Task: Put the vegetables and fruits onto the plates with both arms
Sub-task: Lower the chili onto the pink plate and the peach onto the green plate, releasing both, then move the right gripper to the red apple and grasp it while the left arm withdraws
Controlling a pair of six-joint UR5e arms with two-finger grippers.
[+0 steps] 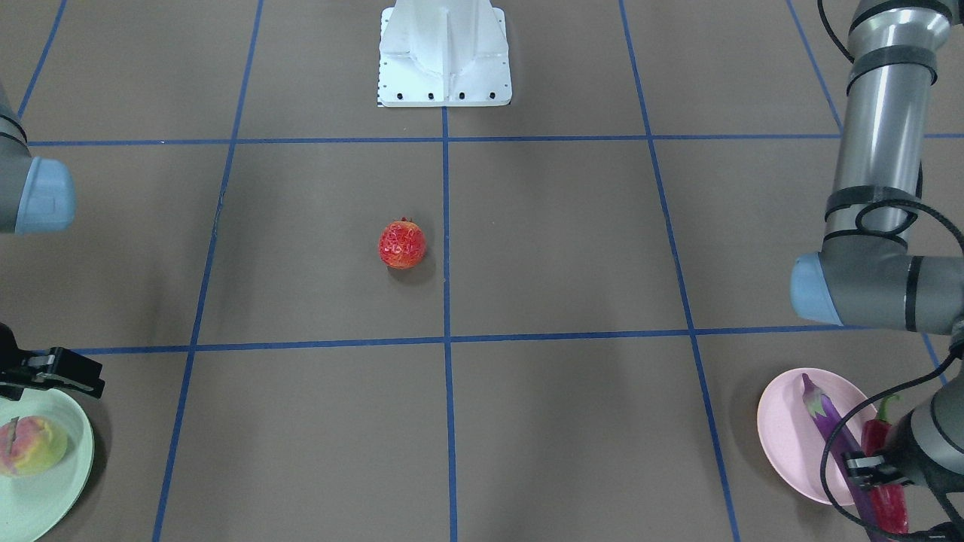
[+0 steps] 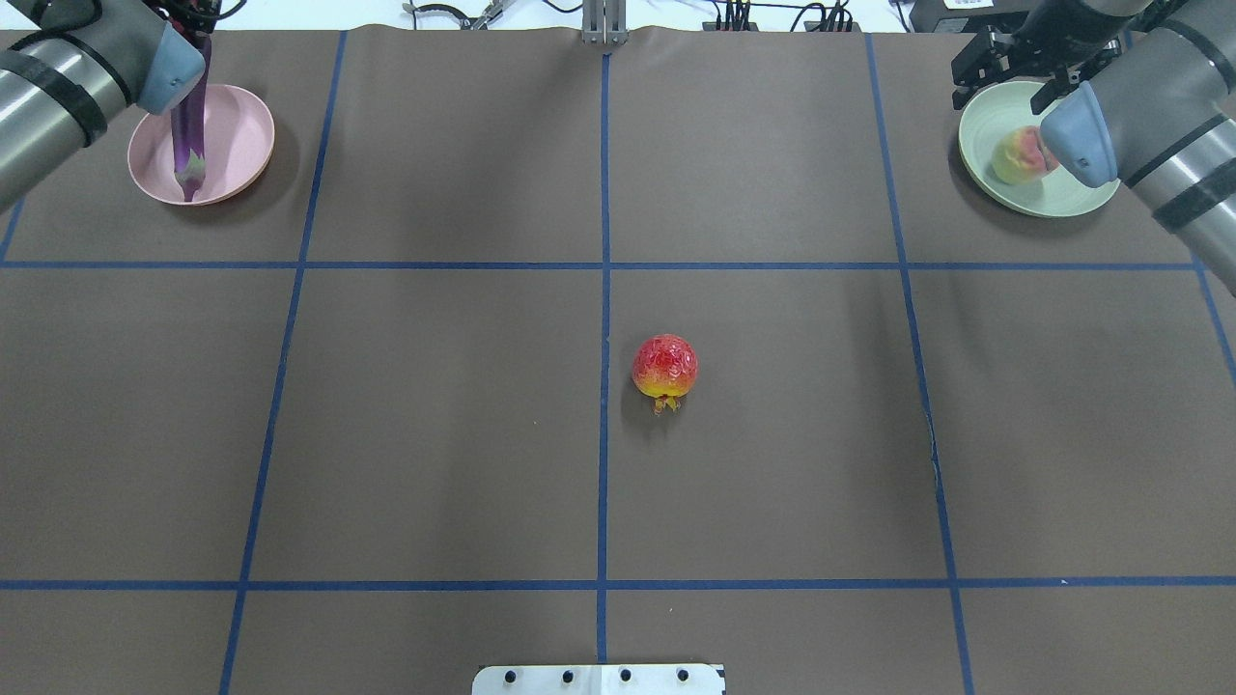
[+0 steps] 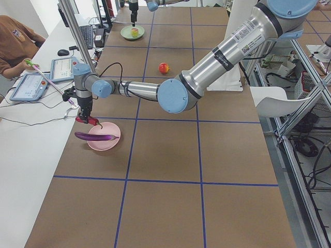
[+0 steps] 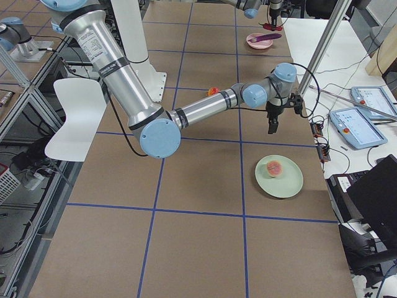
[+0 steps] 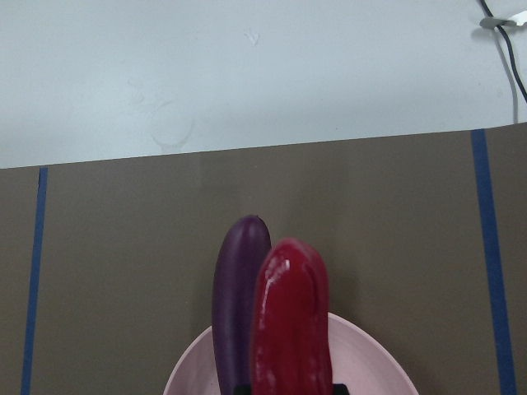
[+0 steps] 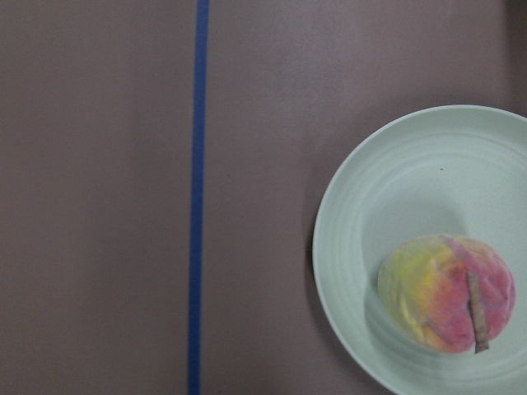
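Note:
My left gripper (image 1: 872, 467) is shut on the red chili (image 5: 290, 321) and holds it just above the pink plate (image 1: 783, 433). The purple eggplant (image 1: 825, 414) lies across that plate, beside the chili. The peach (image 6: 445, 292) lies on the mint green plate (image 6: 395, 197). My right gripper (image 2: 1009, 82) hangs above that plate, open and empty. The round red-orange fruit (image 2: 664, 367) sits alone on the brown table near its middle, far from both grippers.
The white base block (image 1: 444, 53) stands at the robot's edge of the table. Blue tape lines (image 2: 604, 290) cross the brown surface. Beyond the far edge, a white side bench holds tablets (image 3: 62, 67) and cables, with an operator (image 3: 15, 46) beside it.

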